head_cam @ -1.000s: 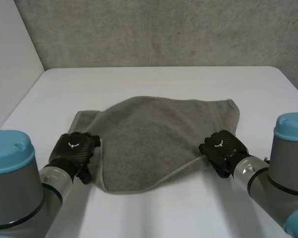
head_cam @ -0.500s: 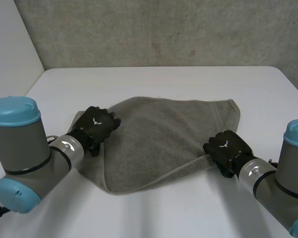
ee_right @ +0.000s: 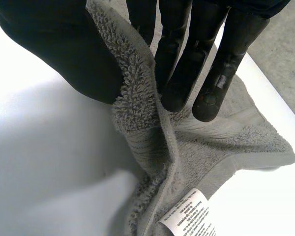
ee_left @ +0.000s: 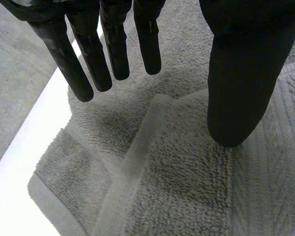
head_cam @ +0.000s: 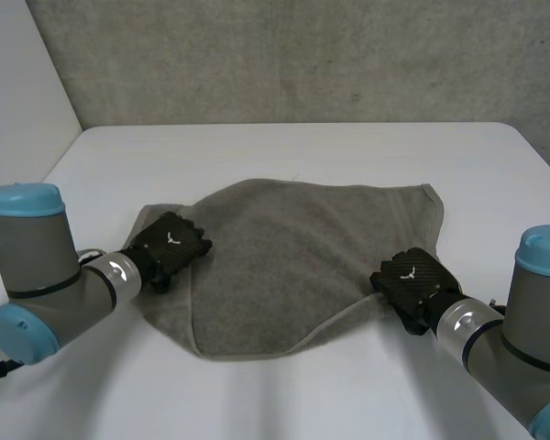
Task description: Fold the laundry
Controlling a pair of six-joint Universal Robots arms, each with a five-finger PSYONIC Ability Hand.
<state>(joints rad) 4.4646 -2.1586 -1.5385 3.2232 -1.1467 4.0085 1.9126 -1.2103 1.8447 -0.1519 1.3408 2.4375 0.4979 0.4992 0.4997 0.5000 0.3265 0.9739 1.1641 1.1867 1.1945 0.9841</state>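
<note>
Right hand (head_cam: 410, 273) pinching grey towel (head_cam: 293, 247) edge, left hand (head_cam: 171, 246) — open, empty — over its corner

Open table (head_cam: 302, 151) lay behind the grey towel (head_cam: 293, 257) and at both sides; the concrete wall (head_cam: 302, 55) closed the far edge.

The left arm (head_cam: 38, 275) and right arm (head_cam: 532, 316) had grey cylindrical joints with light-blue caps and silver wrist rings, while the black left hand (head_cam: 170, 246) and right hand (head_cam: 411, 275) each bore a small white emblem.
</note>
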